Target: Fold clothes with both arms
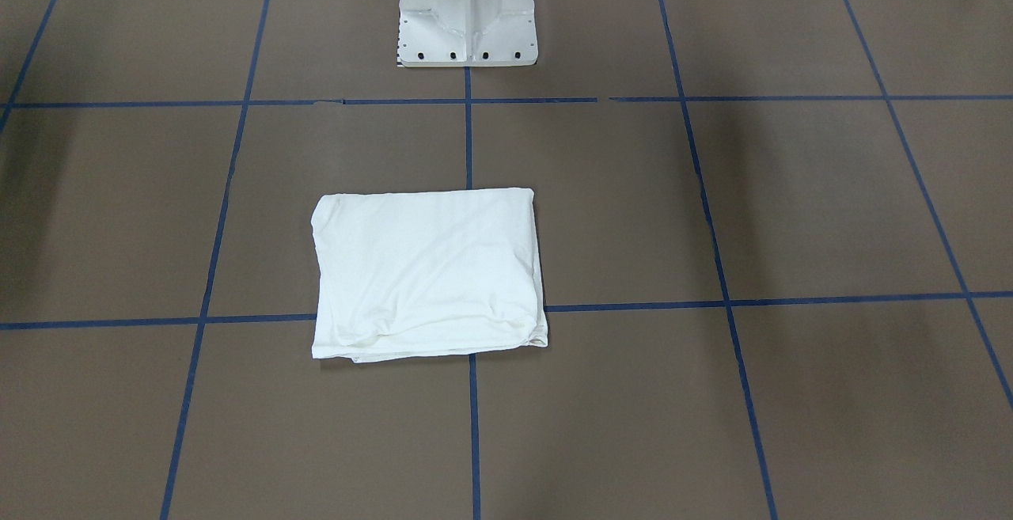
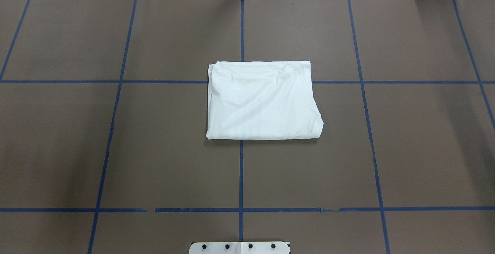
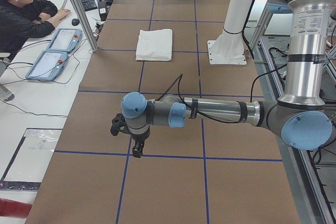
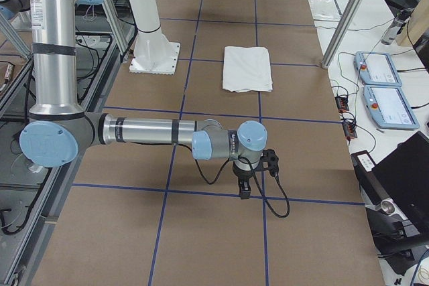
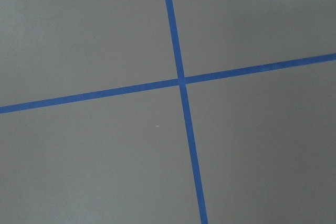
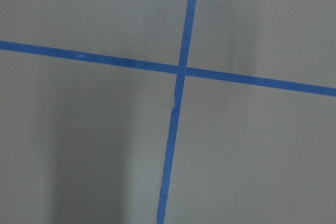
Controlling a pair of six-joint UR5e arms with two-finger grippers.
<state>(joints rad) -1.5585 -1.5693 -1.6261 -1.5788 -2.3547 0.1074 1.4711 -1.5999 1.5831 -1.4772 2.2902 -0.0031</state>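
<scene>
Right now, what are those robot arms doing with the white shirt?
Neither arm is handling anything. The white cotton T-shirt lies folded into a rectangle in the middle of the brown table, across blue tape lines. The silver left arm and silver right arm each reach out low over bare table at opposite ends, well away from the shirt. The folding looks finished.

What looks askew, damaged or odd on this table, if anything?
The folded white T-shirt is slightly uneven: its corner toward the robot's right bulges outward, and its top is wrinkled. The blue tape line nearest the pedestal base has a small gap. Nothing is spilled.
</scene>
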